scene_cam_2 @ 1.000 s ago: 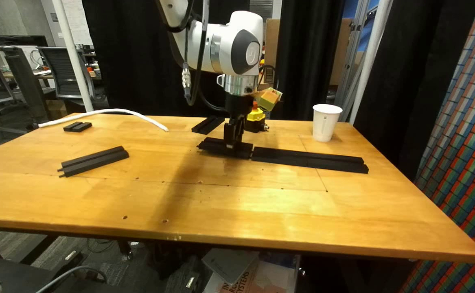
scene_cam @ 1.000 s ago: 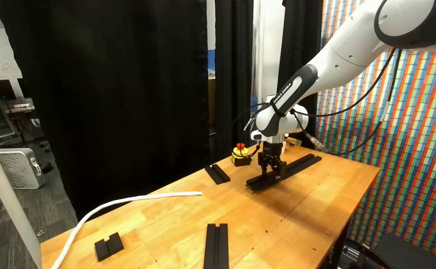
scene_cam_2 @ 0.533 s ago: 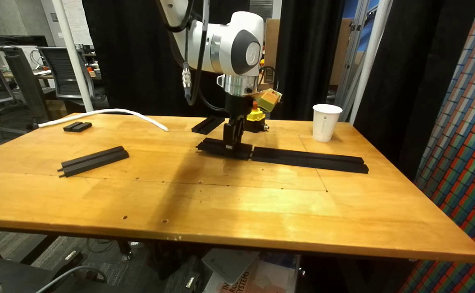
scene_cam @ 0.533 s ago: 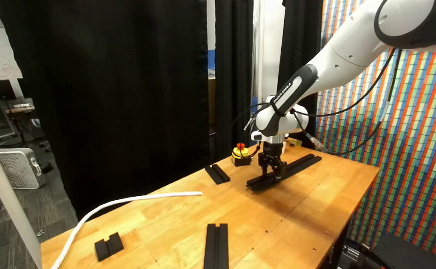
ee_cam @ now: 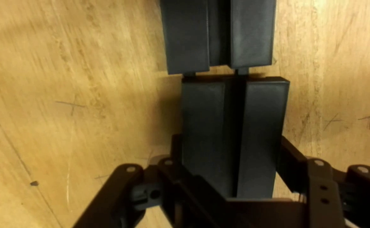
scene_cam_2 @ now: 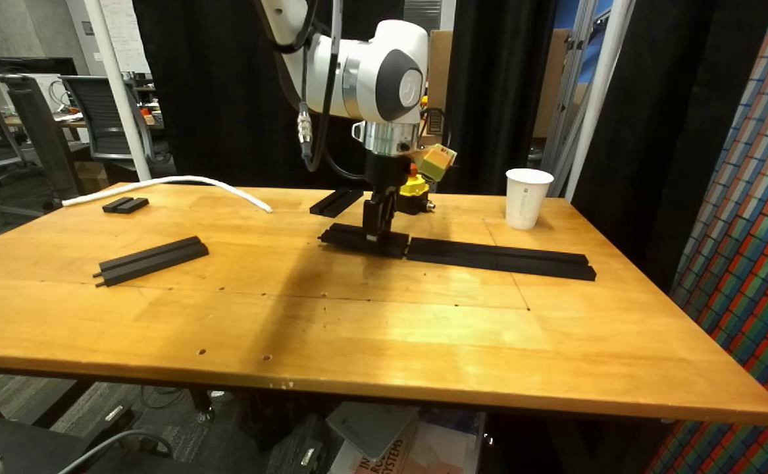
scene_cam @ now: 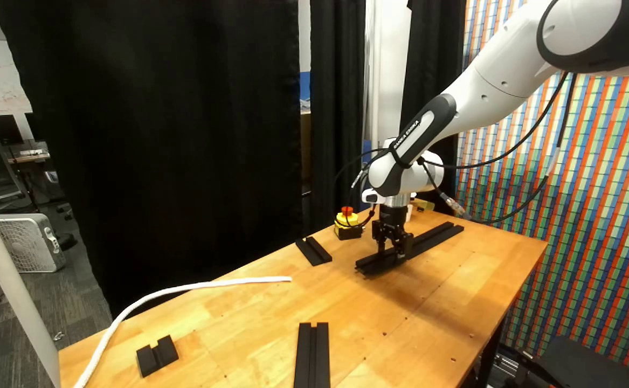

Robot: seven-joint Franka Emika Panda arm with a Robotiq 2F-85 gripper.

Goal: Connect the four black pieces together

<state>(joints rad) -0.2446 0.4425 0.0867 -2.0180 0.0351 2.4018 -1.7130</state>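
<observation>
The table (scene_cam_2: 423,349) has a long black strip (scene_cam_2: 501,259) on it, probably two of the four bars already joined. The hand (ee_cam: 230,142) is clamped on both sides of the third bar (ee_cam: 216,117), just off the strip's end, guessing so it can shove it straight on lengthwise. The fourth bar (scene_cam_2: 154,262) lies loose, well apart. Thin pegs (ee_cam: 242,71) bridge the gap, but the third bar sits a bit sideways, so it could jam.

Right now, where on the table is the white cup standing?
In an exterior view, the white cup stands near the far right corner of the table, beyond the long black strip and right of the yellow button box.
</observation>
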